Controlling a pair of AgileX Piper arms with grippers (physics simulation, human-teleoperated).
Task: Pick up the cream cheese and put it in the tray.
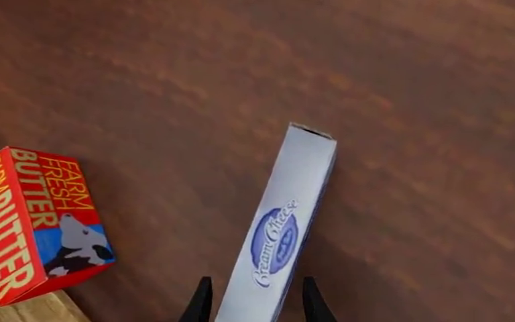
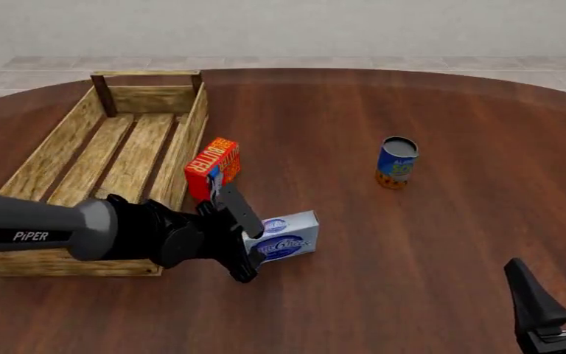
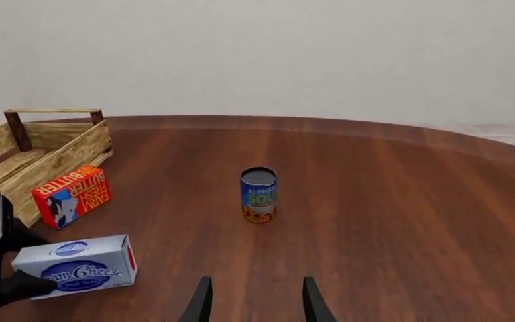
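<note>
The cream cheese (image 2: pixel 288 240) is a pale blue-white box with a dark blue oval logo. It stands on its long narrow edge on the table, just right of the tray (image 2: pixel 189 140), a light-wood slatted crate at the left. My left gripper (image 2: pixel 251 247) reaches in low from the left. It is open, with one finger on each side of the box's near end. In the left wrist view the cream cheese (image 1: pixel 280 228) runs out from between the two fingers of the left gripper (image 1: pixel 257 305), with a thin gap on one side. My right gripper (image 2: pixel 558 291) is open and holds nothing at the near right.
A red-orange butter box (image 2: pixel 214 168) stands against the tray's right wall, just behind the cream cheese. A blue soup can (image 2: pixel 397 162) stands upright right of centre. The right wrist view shows the can (image 3: pixel 259 194), the butter box (image 3: pixel 72 194) and the cream cheese (image 3: pixel 83 268).
</note>
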